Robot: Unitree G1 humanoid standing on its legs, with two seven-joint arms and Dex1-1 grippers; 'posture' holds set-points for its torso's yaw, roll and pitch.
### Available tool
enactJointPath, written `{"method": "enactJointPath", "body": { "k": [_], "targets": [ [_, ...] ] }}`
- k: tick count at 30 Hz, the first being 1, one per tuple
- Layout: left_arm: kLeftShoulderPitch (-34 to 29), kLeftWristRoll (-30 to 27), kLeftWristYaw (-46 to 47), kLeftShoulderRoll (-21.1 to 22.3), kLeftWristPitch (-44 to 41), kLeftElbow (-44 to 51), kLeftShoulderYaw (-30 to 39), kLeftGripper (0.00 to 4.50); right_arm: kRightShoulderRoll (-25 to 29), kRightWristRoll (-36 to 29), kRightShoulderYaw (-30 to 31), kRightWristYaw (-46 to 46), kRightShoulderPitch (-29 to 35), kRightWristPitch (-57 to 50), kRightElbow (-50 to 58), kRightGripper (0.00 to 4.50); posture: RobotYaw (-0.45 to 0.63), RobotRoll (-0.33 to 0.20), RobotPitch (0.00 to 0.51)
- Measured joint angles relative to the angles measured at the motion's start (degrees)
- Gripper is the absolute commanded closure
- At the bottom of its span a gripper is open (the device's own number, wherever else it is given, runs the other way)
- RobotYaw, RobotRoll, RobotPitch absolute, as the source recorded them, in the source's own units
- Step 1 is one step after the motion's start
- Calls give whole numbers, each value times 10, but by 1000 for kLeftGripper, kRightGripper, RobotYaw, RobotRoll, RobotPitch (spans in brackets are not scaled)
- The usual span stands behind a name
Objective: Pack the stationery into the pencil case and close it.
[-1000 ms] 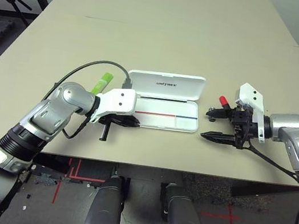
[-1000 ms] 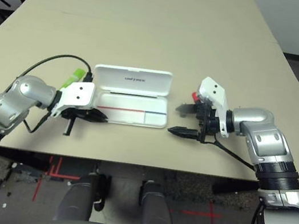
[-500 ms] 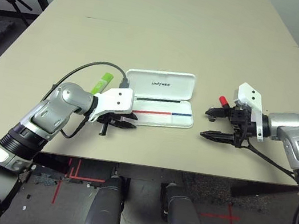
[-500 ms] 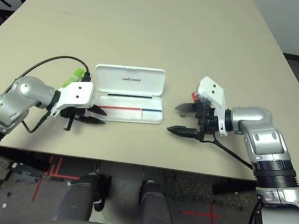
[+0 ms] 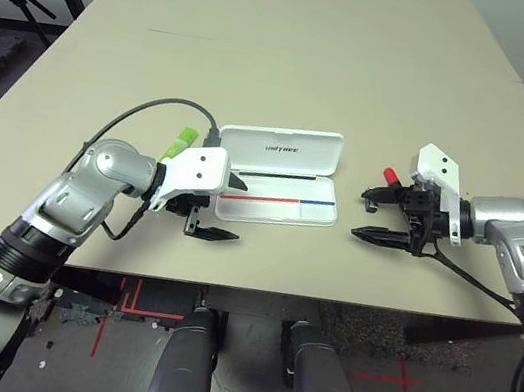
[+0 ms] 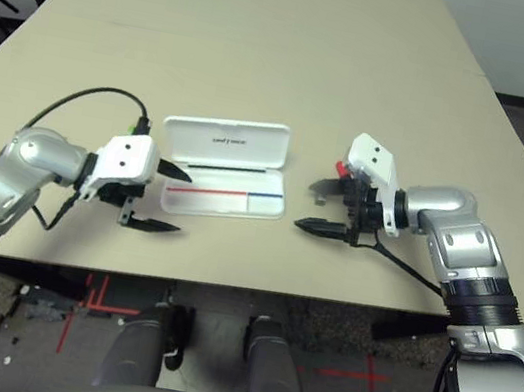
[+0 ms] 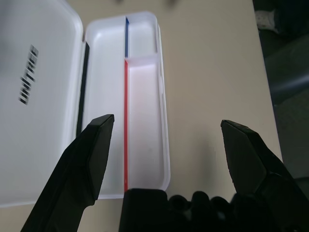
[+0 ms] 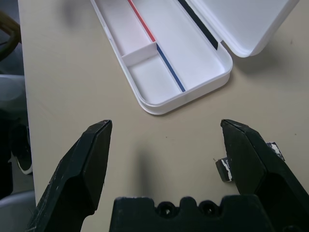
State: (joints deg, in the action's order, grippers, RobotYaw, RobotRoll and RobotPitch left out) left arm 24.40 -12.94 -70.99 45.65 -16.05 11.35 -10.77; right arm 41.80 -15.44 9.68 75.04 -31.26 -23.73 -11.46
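Flanking open pencil case (image 5: 280,177) (tray empty): both claws spread.

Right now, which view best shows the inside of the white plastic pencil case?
The left wrist view: the open white plastic pencil case shows its divider and red-and-blue stripe close up. The right wrist view shows one end; both eye views show it whole but small.

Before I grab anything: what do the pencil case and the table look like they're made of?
Pencil case: looks like hard white plastic, smooth with a slight sheen; moulded rim and inner divider suggest it.
Table: matte beige top, probably laminate; flat, even colour, no grain visible.
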Motion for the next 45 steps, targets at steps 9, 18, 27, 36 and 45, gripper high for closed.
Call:
{"method": "enactJointPath", "body": {
  "k": [9, 18, 27, 36, 45],
  "targets": [
    [-4, -88, 0, 31, -67, 63, 80, 26, -2, -42, -67, -30, -13, -22, 1, 0, -45, 0, 144],
    [-4, -100, 9, 34, -80, 78, 84, 26, -27, -52, -94, -116, -37, -56, -5, 0, -50, 0, 144],
    [-5, -99, 16, 34, -80, 79, 84, 26, -39, -6, -111, -270, -96, -139, -80, 0, -48, 0, 143],
    [-7, -97, 23, 34, -81, 80, 79, 26, -37, 31, -62, -274, -88, -202, -96, 0, -35, 0, 137],
    [-9, -97, 31, 34, -84, 84, 78, 5, -37, 51, -46, -259, -79, -203, -134, 177, -26, 0, 129]
  ]
}}
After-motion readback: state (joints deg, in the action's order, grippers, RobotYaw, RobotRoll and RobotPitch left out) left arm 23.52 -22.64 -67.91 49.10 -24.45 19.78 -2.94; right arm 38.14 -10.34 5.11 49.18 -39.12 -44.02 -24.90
